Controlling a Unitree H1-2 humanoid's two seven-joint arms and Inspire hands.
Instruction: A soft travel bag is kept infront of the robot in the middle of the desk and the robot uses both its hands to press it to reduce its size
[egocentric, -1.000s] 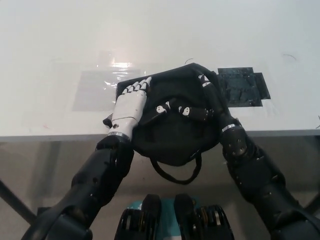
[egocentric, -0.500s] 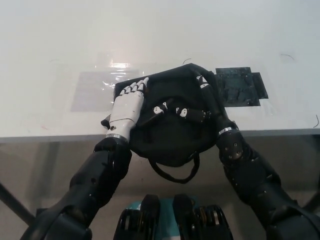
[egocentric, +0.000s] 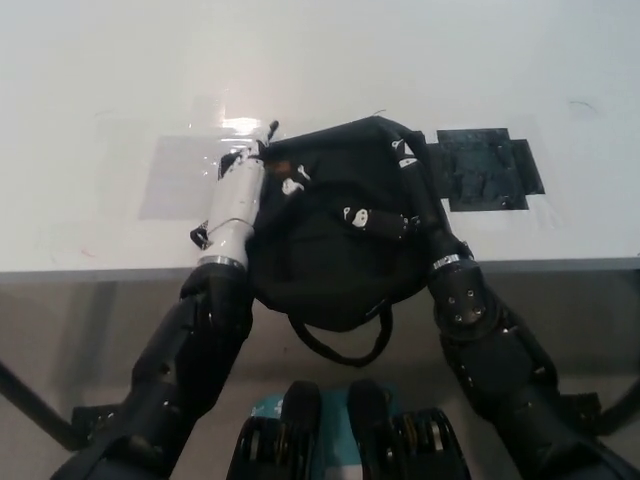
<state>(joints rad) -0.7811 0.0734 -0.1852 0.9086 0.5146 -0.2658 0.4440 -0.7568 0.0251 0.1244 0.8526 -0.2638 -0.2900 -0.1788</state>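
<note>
A black soft bag lies at the front of the white desk, its lower part and a strap loop hanging over the front edge. My white left hand is turned on its side and pressed against the bag's left flank; a fingertip sticks out past the top edge near the top left corner. My black right hand lies on the bag's right side, fingers spread over the cloth and holding nothing. The bag looks bunched up between the two hands.
A patch of clear tape lies on the desk left of the bag. A black tape patch lies to its right. The desk's front edge runs across just below the hands.
My left hand has rolled from flat on top of the bag onto its side at the bag's left edge. The bag is about as wide as before. The right hand has edged inward.
</note>
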